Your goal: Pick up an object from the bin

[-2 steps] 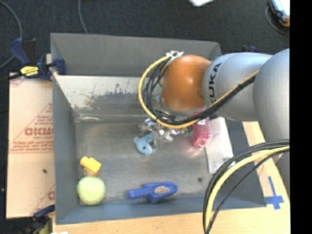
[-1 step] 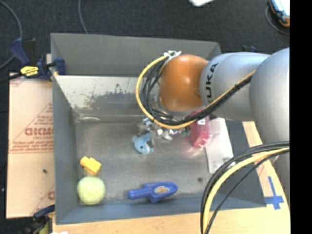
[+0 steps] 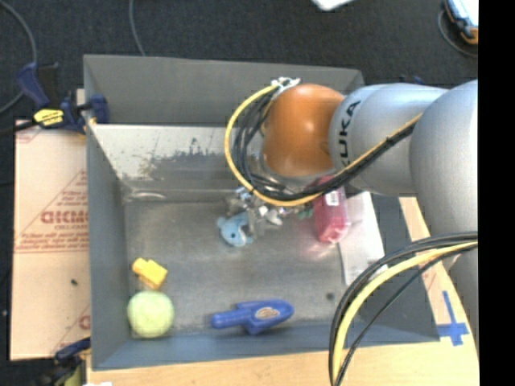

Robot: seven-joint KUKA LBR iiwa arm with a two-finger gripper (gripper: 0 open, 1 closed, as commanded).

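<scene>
Five small things lie in the bin (image 3: 107, 215). A pale blue piece (image 3: 234, 231) sits near the middle of the floor, with a pink thing (image 3: 329, 219) to its right. A yellow block (image 3: 150, 272), a green ball (image 3: 150, 314) and a blue toy (image 3: 251, 315) lie towards the view's lower edge. The pincer (image 3: 254, 211) is low, right at the pale blue piece; I cannot tell whether it is spread or pinching. I judge nothing lifted yet, so grasp and raise remain. The piece looks lumpy, and I cannot make out its long axis or which way it points.
</scene>
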